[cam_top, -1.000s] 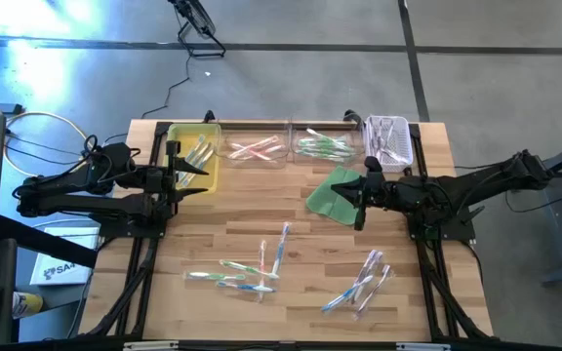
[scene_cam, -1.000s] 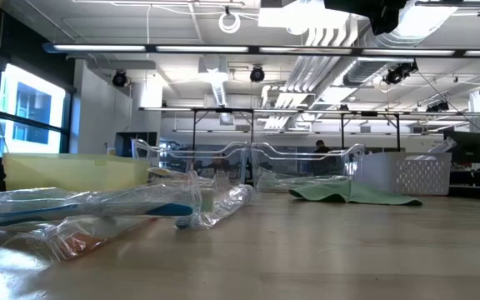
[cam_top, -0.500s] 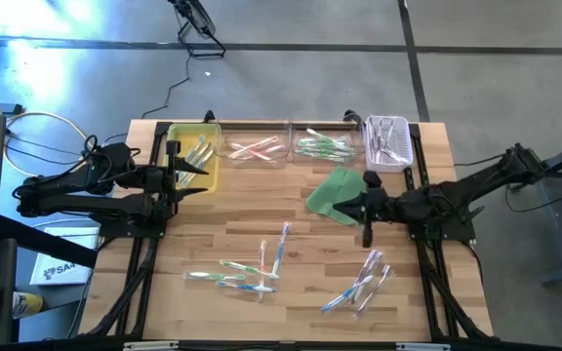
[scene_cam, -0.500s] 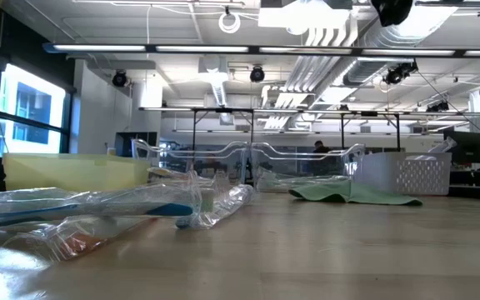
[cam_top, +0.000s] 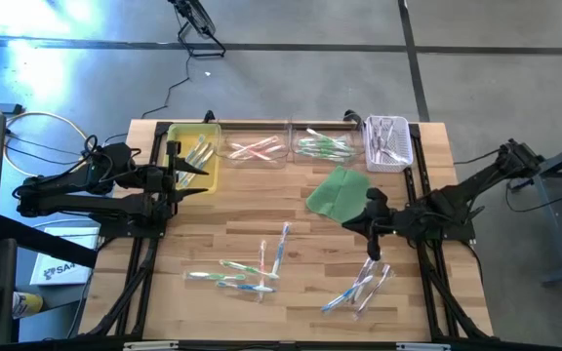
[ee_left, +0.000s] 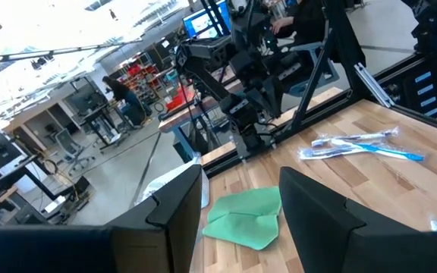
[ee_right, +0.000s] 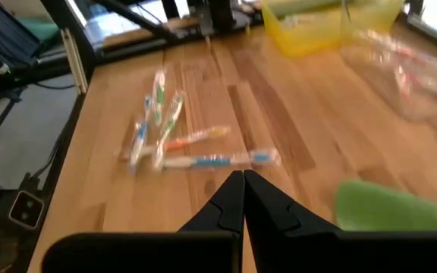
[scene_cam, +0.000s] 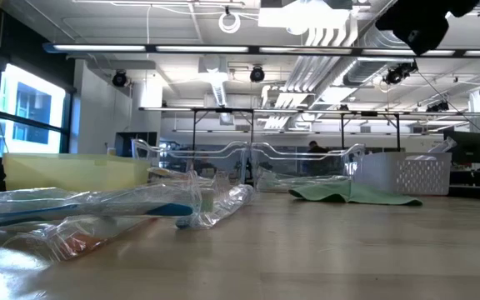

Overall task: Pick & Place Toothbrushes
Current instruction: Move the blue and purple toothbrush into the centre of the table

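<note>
A wooden desk (cam_top: 301, 234) seen from above, with a dark robot arm at each side. Along its far edge stand four containers in a row: a yellow bin (cam_top: 195, 156), two clear trays (cam_top: 255, 148) (cam_top: 324, 146), and a white slotted basket (cam_top: 389, 142). Each holds a few wrapped toothbrushes.

A folded green cloth (cam_top: 336, 193) lies just in front of the second clear tray and the basket.

More toothbrushes lie loose on the near half of the desk in two clusters. One cluster (cam_top: 252, 263) sits near the middle, with blue, green and orange parts showing through the clear wrappers. The other cluster (cam_top: 361, 283) sits toward the right side.

The left end effector (cam_top: 200, 172) hovers over the yellow bin at the desk's far left corner. Its fingers stand apart, with nothing between them.

The right end effector (cam_top: 374, 253) hangs over the desk between the green cloth and the right-hand cluster, pointing left toward the middle cluster. In the right wrist view its two fingers (ee_right: 230, 199) are pressed together at the tips and grip nothing, with the middle cluster lying on the wood beyond them.
</note>
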You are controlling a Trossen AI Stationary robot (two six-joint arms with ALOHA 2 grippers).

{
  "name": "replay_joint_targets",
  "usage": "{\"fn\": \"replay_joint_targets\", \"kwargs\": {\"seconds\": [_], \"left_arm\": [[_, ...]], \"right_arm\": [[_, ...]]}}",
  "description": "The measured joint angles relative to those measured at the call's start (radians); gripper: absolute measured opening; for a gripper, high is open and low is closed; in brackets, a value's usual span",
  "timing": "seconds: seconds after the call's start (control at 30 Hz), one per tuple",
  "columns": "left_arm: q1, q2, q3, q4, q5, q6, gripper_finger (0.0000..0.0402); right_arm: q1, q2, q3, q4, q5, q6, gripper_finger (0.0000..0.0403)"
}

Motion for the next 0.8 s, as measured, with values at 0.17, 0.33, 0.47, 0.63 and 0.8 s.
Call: {"fn": "replay_joint_targets", "kwargs": {"seconds": [0.17,0.33,0.47,0.63,0.8], "left_arm": [[0.0,0.0,0.0,-0.005,0.0,0.004,0.0171],[0.0,0.0,0.0,-0.008,0.0,0.006,0.0171],[0.0,0.0,0.0,-0.007,0.0,0.006,0.0171],[0.0,0.0,0.0,-0.007,0.001,0.006,0.0171],[0.0,0.0,0.0,-0.007,0.006,0.006,0.0171]], "right_arm": [[0.005,0.0,0.0,-0.031,0.0,0.051,0.0002],[0.004,0.0,0.0,-0.031,0.0,0.047,0.0002],[0.004,0.0,0.0,-0.032,0.0,0.044,0.0002],[0.004,0.0,0.0,-0.035,0.0,0.044,0.0003],[0.004,0.0,0.0,-0.038,0.0,0.043,0.0003]]}}
